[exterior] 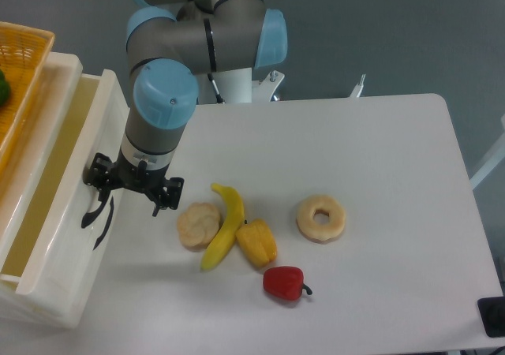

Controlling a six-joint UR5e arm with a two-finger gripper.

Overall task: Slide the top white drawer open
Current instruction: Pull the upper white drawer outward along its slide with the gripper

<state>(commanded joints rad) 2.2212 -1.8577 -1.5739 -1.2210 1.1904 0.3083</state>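
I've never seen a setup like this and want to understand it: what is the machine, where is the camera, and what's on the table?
One fixed camera looks down at a white table. The grey and blue machine is a robot arm; its black gripper sits at the black handle of the top white drawer, which stands partly open. Whether the gripper clamps the handle is unclear. On the table lie a banana, a round pastry, a yellow pepper, a red pepper and a doughnut.
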